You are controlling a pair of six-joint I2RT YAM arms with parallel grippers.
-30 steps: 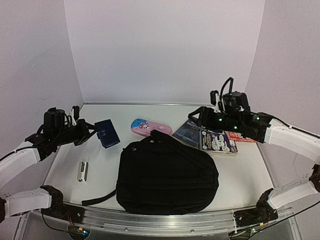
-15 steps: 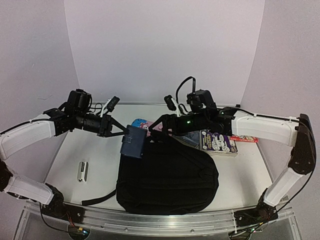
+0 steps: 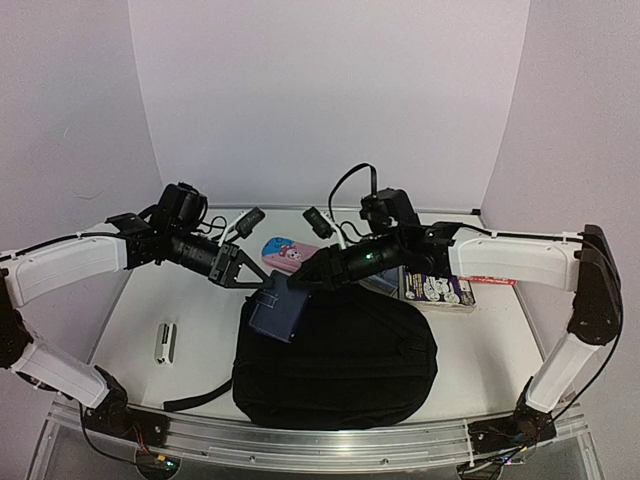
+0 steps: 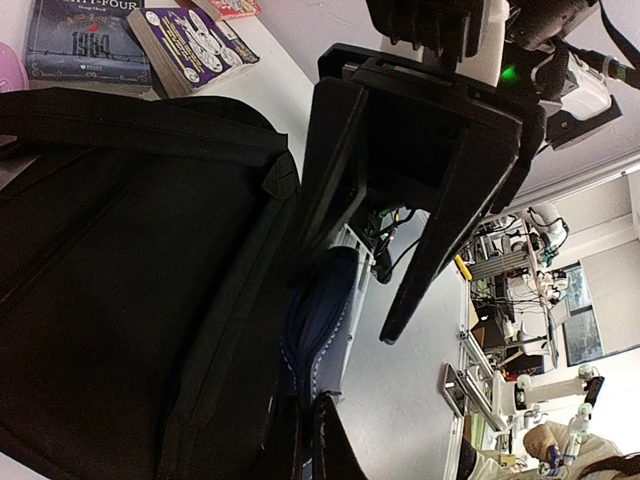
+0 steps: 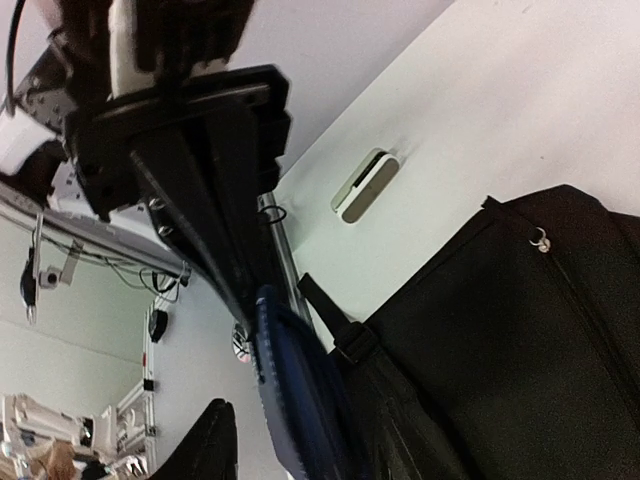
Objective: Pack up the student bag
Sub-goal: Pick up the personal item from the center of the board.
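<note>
Plainly a robotics lab. Boxed in behind and on both sides of the white flat tabletop (image 3: 480, 350) by plain pale lilac panels (image 3: 330, 100); finished along the near edge of that tabletop with a ribbed aluminium rail (image 3: 330, 440). Beyond the tabletop, from the left wrist: metal framing hung with loose cables (image 4: 500, 290) and more white jointed machinery (image 4: 560, 385).

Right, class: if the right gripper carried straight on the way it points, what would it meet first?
Probably the dark blue pouch held by the left gripper, just ahead of the right gripper, though depth is unclear.
</note>
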